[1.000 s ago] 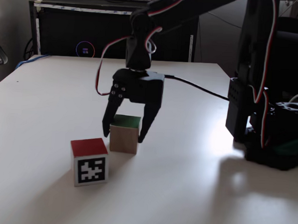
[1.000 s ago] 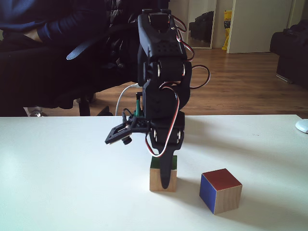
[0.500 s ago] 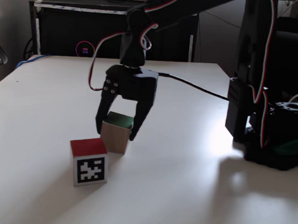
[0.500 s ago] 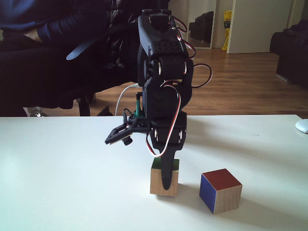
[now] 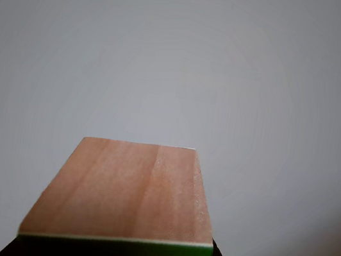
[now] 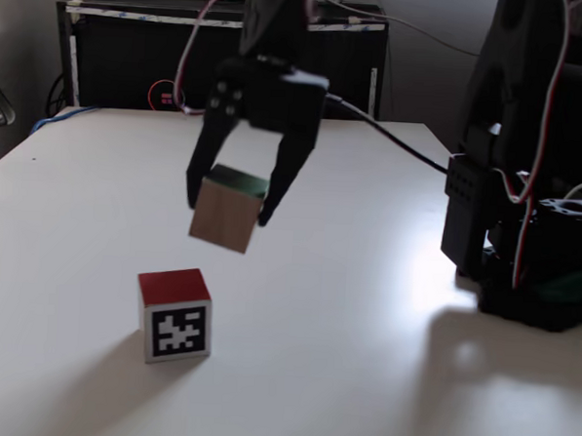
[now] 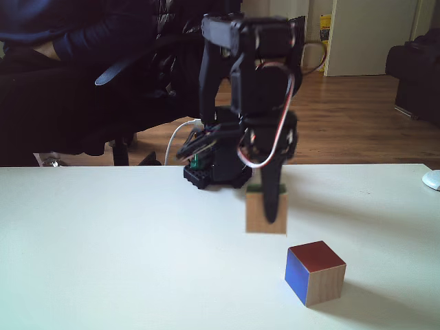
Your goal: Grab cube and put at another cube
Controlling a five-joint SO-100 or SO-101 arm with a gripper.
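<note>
White table (image 6: 362, 358) — gripper (image 6: 227, 210) clamped on the cube (image 6: 225, 213), aloft above another cube (image 6: 175, 314).

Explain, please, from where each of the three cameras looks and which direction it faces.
Other view: sits close above the wooden cube, looking down its wood face toward the white table; whether it rides on the arm cannot be told.
A fixed view: stands above table height with the arm's base on its right; shows the gripper holding that cube above the marker cube.
Another fixed view: stands raised across from the arm's base, facing a seated person; shows the gripper.
Both fixed views share arm, both cubes, table.
</note>
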